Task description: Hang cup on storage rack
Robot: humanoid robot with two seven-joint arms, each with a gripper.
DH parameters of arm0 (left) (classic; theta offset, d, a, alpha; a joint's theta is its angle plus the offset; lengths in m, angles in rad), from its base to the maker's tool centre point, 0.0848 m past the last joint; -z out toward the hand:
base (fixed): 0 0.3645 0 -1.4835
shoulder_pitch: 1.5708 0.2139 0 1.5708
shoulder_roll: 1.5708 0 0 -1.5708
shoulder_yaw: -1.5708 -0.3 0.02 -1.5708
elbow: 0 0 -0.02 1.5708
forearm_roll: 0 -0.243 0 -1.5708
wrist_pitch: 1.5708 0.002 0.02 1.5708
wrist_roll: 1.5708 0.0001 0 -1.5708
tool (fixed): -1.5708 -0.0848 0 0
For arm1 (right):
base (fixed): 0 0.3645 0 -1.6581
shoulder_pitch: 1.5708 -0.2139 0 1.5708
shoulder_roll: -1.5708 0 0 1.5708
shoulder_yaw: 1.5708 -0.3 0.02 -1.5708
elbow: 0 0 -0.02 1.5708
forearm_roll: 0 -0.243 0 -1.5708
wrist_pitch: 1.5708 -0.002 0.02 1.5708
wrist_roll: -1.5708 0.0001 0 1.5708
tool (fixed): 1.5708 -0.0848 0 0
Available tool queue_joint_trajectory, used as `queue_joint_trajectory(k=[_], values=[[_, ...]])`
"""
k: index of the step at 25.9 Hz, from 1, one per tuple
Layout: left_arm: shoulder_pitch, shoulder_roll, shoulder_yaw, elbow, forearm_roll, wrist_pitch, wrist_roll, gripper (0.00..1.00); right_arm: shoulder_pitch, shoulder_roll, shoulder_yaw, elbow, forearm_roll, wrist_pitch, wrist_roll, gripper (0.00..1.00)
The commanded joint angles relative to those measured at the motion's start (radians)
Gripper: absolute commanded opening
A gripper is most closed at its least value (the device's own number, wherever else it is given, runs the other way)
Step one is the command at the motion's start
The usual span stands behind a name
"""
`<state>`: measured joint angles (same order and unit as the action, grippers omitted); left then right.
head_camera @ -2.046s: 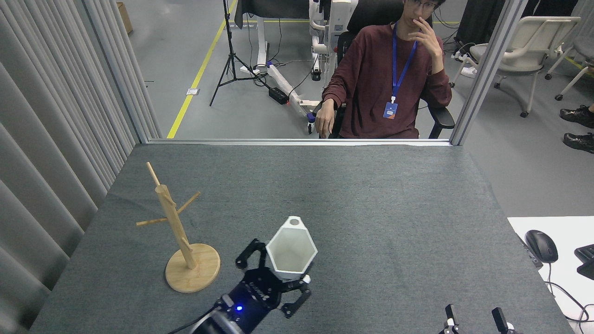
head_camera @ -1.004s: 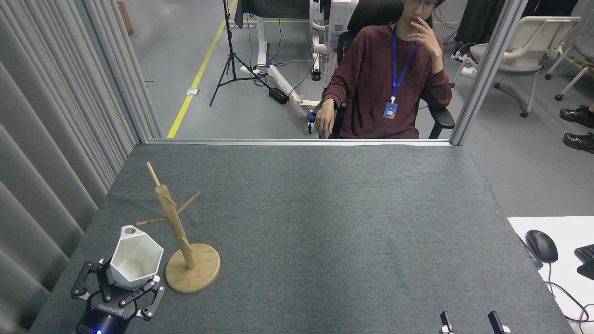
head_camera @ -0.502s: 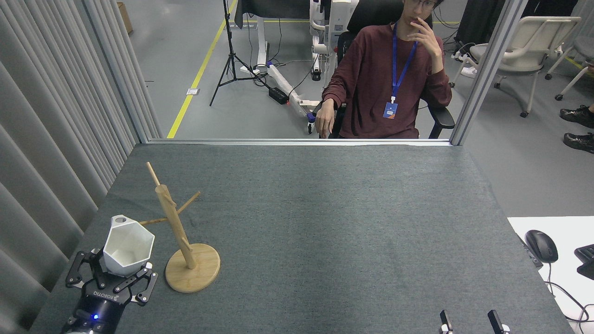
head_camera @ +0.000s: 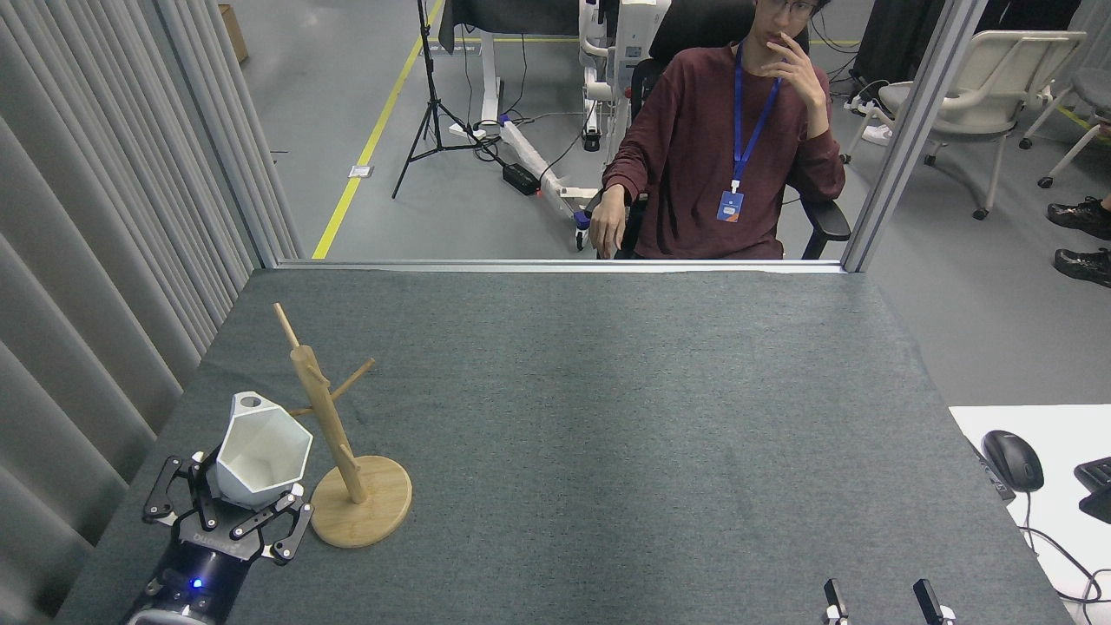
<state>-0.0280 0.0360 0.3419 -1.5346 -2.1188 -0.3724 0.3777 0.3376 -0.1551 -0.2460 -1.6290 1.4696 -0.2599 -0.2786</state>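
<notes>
The white faceted cup [head_camera: 260, 451] is held up at the near left of the table, its hexagonal mouth facing me and its tab handle with the round hole at the top. My left gripper [head_camera: 234, 508] is shut on the cup from the near side. Just right of the cup stands the wooden storage rack [head_camera: 334, 434], and the cup covers most of its left peg. The handle hole sits close to that peg; whether the peg is through it I cannot tell. Only the two fingertips of my right gripper [head_camera: 878, 601] show at the bottom right, standing apart with nothing between them.
A grey felt mat [head_camera: 608, 417] covers the table. Grey curtains [head_camera: 95, 260] close off the left side. A person [head_camera: 720, 148] sits behind the far edge. At the right, a white desk carries a black mouse [head_camera: 1012, 460].
My left gripper carried the cup from the table's middle to the left of the rack. In the last half second it shifted right, bringing the cup against the rack's left peg.
</notes>
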Motion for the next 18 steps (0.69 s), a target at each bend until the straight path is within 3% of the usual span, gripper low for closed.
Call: queue_joint_trajectory(k=[1,6,8,10,18], values=[[-0.01,-0.013,-0.023,0.013,-0.03,0.009,0.0,0.46,0.0,-0.001,-0.001,0.0,0.0,-0.001,-0.004,0.99],[-0.058,-0.038,-0.026,0.065,-0.082,0.01,0.001,0.51,0.0,-0.001,-0.002,0.0,-0.002,-0.001,-0.005,0.99],[-0.073,-0.039,-0.026,0.087,-0.082,0.018,0.003,0.67,0.0,-0.001,-0.001,0.0,-0.002,-0.001,-0.005,0.99],[-0.084,-0.039,-0.026,0.1,-0.082,0.03,0.009,1.0,0.0,-0.001,-0.002,0.001,-0.002,-0.001,-0.005,0.99],[-0.058,-0.038,-0.021,0.088,-0.067,0.018,0.024,1.0,0.0,-0.001,-0.002,0.0,-0.002,-0.001,-0.005,0.99]])
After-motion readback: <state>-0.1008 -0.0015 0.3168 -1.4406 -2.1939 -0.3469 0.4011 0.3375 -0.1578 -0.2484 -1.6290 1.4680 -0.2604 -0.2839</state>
